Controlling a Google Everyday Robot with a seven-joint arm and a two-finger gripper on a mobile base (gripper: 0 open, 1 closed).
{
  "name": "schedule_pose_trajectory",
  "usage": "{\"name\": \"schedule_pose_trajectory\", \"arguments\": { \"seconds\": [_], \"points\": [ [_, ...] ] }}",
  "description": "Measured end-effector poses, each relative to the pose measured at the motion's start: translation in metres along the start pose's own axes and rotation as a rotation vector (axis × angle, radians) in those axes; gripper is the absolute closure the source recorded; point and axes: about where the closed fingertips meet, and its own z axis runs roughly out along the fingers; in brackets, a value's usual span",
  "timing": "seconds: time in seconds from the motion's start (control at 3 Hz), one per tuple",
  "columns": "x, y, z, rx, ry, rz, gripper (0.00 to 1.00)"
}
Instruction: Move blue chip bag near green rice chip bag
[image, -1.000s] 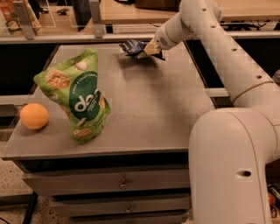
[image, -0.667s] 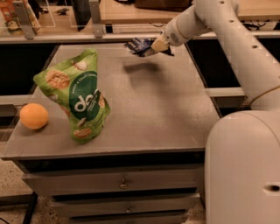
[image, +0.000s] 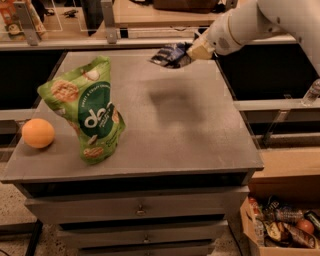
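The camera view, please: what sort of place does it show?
Probably an office snack area or test kitchenette: a grey drawer counter, a cardboard box of packaged snacks on the floor. The gripper holds the blue chip bag above the counter's far edge.

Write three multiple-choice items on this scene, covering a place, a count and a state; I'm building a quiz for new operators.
1. Where is the orange fruit?
A) on top of the green rice chip bag
B) under that bag
C) beside that bag, on the picture's left

2. How many snack bags are on or above the table?
A) one
B) two
C) four

3. What state is the blue chip bag in?
A) held by the gripper above the table's far part
B) lying flat on the tabletop
C) leaning on the green bag

Answers:
1 C, the fruit sits apart from the bag, toward the left edge.
2 B, one green and one blue.
3 A, the gripper grips it and a shadow falls on the tabletop below.
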Motion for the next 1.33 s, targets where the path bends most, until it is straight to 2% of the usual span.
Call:
{"name": "schedule_pose_trajectory", "arguments": {
  "seconds": [0.33,0.67,1.0,1.33],
  "points": [
    [-0.004,0.046,-0.02,-0.022,-0.029,-0.09,1.0],
    [-0.009,0.082,-0.028,-0.057,-0.091,-0.179,1.0],
    [-0.015,0.106,-0.035,-0.076,-0.139,-0.258,0.83],
    [-0.021,0.122,-0.04,-0.083,-0.173,-0.318,0.59]
  ]
}}
